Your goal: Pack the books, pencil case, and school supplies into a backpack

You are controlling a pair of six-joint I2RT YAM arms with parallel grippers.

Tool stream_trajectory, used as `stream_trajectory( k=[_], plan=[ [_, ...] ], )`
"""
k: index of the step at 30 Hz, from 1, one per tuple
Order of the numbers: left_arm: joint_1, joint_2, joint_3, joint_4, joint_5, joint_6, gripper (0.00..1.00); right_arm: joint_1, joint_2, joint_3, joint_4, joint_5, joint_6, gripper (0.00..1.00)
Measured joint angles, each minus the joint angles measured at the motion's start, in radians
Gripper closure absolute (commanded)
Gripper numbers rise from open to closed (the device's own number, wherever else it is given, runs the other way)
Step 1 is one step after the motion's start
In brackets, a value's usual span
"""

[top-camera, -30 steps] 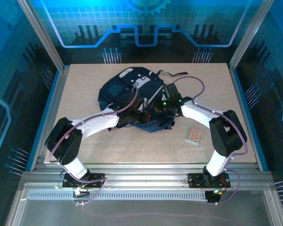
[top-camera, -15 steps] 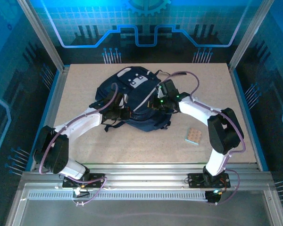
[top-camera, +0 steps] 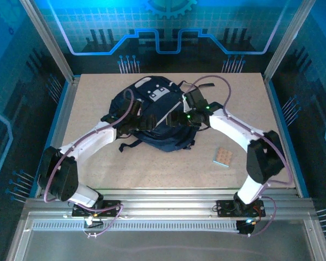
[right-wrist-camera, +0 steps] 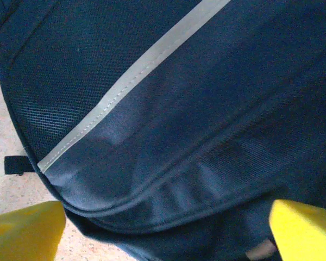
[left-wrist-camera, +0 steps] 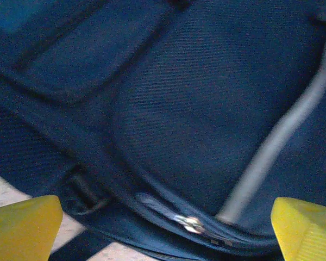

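The dark navy backpack with pale grey stripes lies flat in the middle of the table. My left gripper is at its left side and my right gripper at its right side. In the left wrist view the left gripper is open, its yellow fingertips wide apart over the fabric and a metal zipper pull. The right gripper is open too, spread over a seam near a grey stripe. A tan dotted pad of the school supplies lies right of the backpack. The books and pencil case are hidden.
A black strap trails from the backpack's near left side onto the table. Metal frame posts stand at the back corners, and a rail runs along the near edge by the arm bases.
Both grippers have gone from shut to open. The backpack has kept much the same place and shape, and both arms still reach out to it.
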State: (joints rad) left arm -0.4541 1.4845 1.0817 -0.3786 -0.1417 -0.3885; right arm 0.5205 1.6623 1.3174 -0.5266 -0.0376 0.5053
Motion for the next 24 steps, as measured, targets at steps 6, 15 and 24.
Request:
stream_trajectory(
  k=[6,15,24],
  plan=[
    [-0.110,0.086,0.142,0.006,-0.001,0.080,0.09,-0.062,-0.162,0.001,-0.145,0.216,-0.021,0.00],
    [-0.174,0.418,0.418,-0.040,-0.003,0.213,0.12,-0.349,-0.264,-0.240,-0.281,0.296,-0.008,0.00],
    [-0.169,0.514,0.483,-0.114,-0.030,0.299,0.83,-0.410,-0.391,-0.557,-0.261,0.157,0.026,0.00]
  ],
)
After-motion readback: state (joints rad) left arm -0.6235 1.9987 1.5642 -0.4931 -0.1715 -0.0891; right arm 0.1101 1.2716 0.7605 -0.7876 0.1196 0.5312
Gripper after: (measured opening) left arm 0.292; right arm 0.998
